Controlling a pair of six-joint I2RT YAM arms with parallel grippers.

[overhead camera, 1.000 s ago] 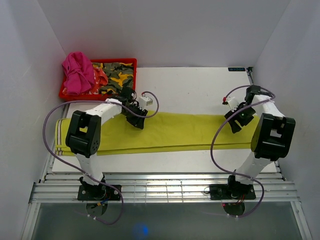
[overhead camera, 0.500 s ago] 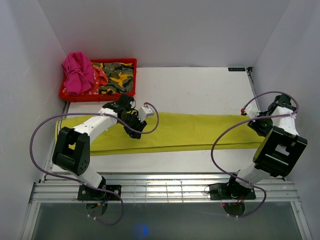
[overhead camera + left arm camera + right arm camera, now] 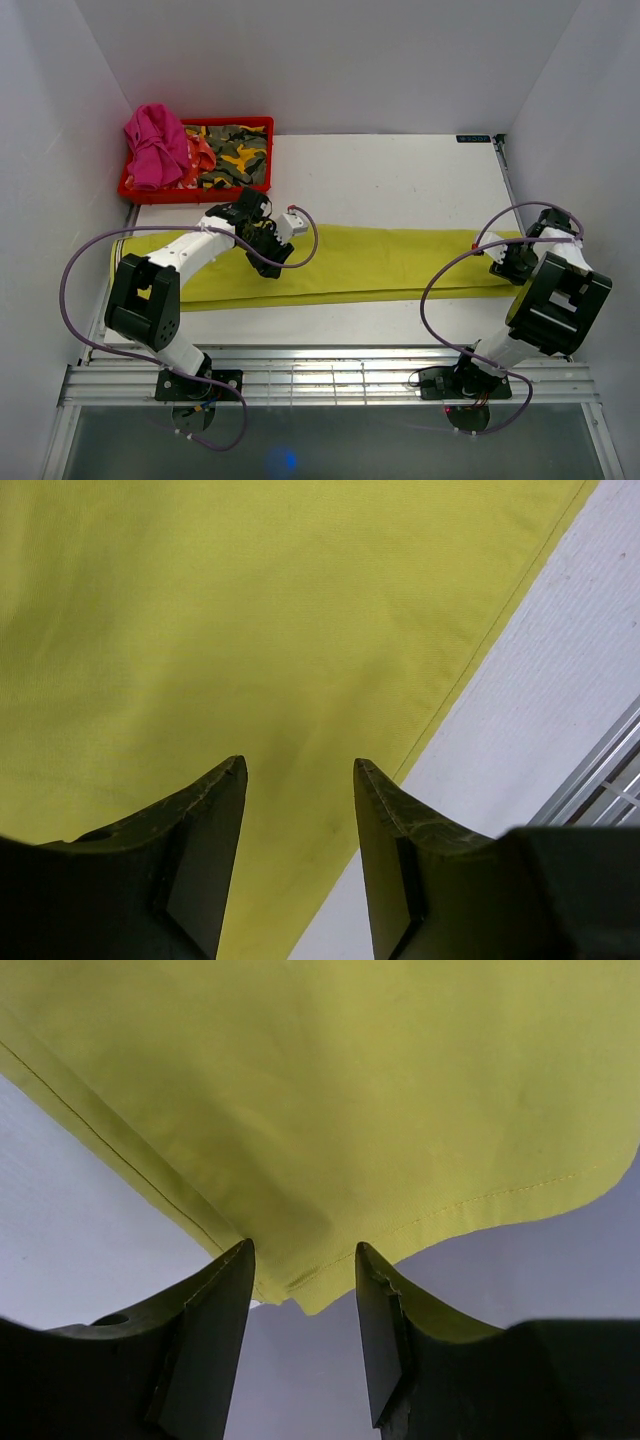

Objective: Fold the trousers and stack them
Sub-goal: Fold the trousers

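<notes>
The lime yellow-green trousers (image 3: pixel 380 262) lie flat as a long band across the white table. My left gripper (image 3: pixel 270 250) is open and low over the cloth near its left part; in the left wrist view (image 3: pixel 300 770) the jaws stand apart over the cloth (image 3: pixel 250 630) close to its hem edge. My right gripper (image 3: pixel 512 262) is open at the band's right end; in the right wrist view (image 3: pixel 302 1255) the jaws straddle a corner of the trouser hem (image 3: pixel 320 1130) without closing on it.
A red tray (image 3: pixel 262 125) at the back left holds a pink garment (image 3: pixel 155 140) and camouflage cloth (image 3: pixel 232 152). White walls stand on three sides. A slatted metal rail (image 3: pixel 320 375) runs along the near edge by the arm bases.
My right gripper moved right, then settled onto the right end of the trousers. My left arm swung its elbow outward left; its gripper stays over the cloth.
</notes>
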